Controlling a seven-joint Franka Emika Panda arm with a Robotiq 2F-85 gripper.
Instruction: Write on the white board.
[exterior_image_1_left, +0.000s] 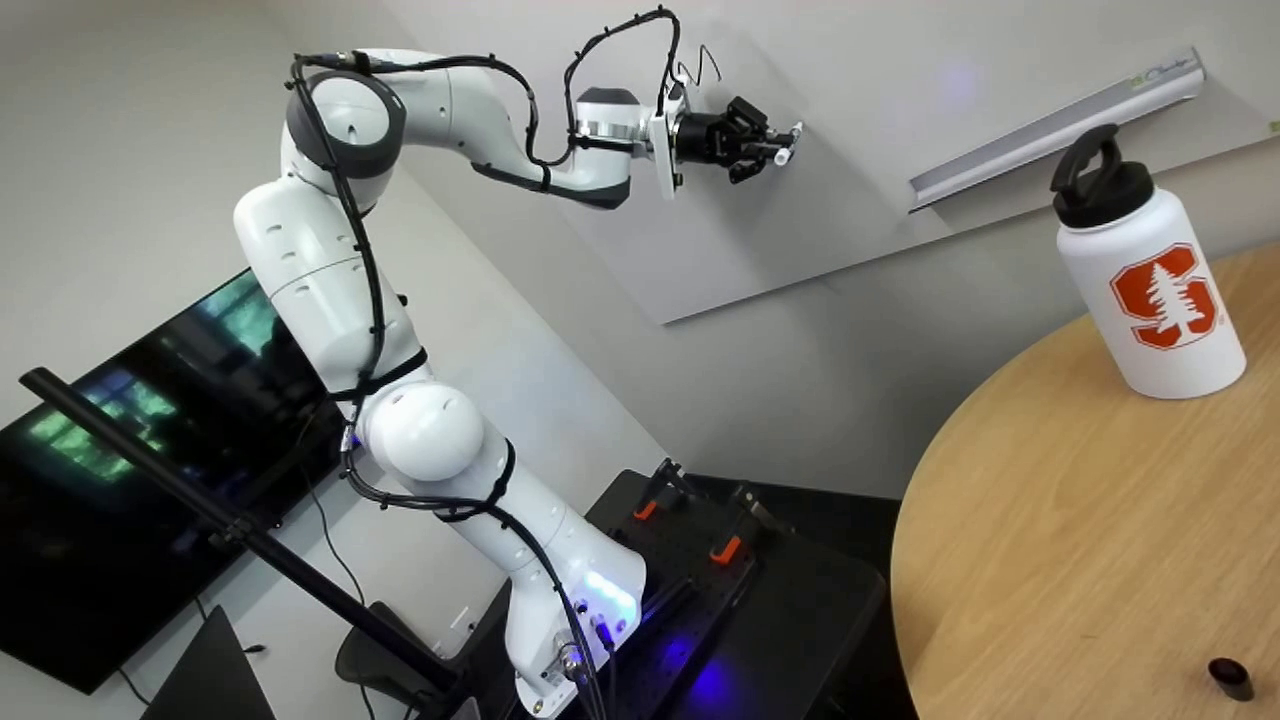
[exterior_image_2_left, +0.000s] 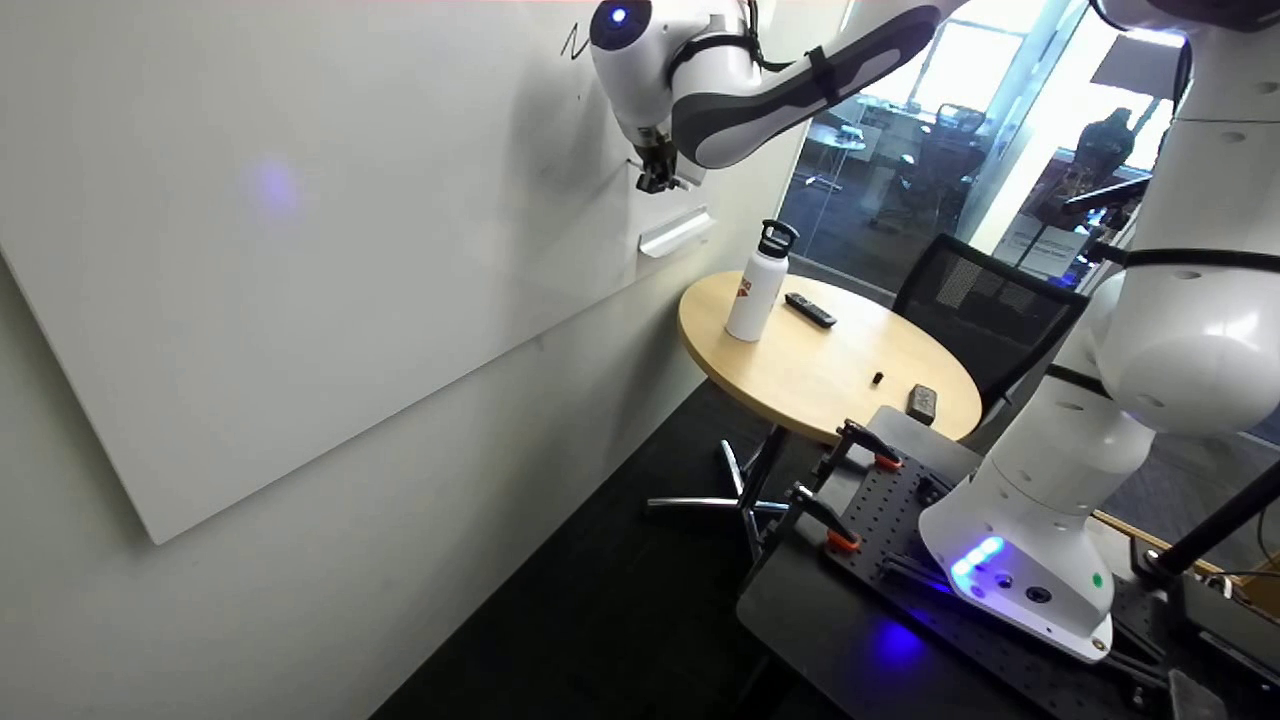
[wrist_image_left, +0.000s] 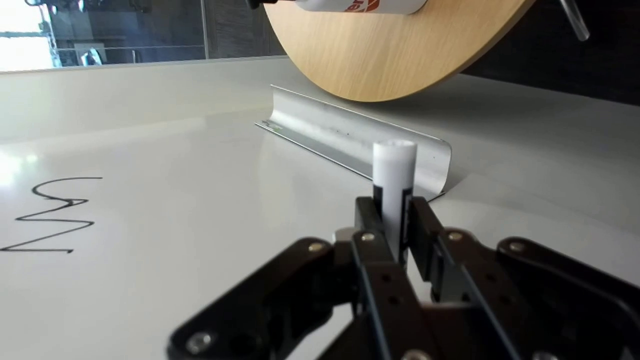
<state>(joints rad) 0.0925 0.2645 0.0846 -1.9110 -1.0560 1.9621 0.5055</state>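
The white board is a large glossy panel on the wall, seen in both exterior views and in the wrist view. It carries a black zigzag scribble, left of the gripper in the wrist view. My gripper is shut on a white marker with black label bands. In an exterior view the gripper is close in front of the board, below and right of the scribble. The marker's writing tip is hidden in the wrist view. I cannot tell whether it touches the board.
A silver tray rail sticks out near the board's lower edge, beyond the gripper. A round wooden table stands below it, with a white bottle, a remote, a small black cap and an eraser.
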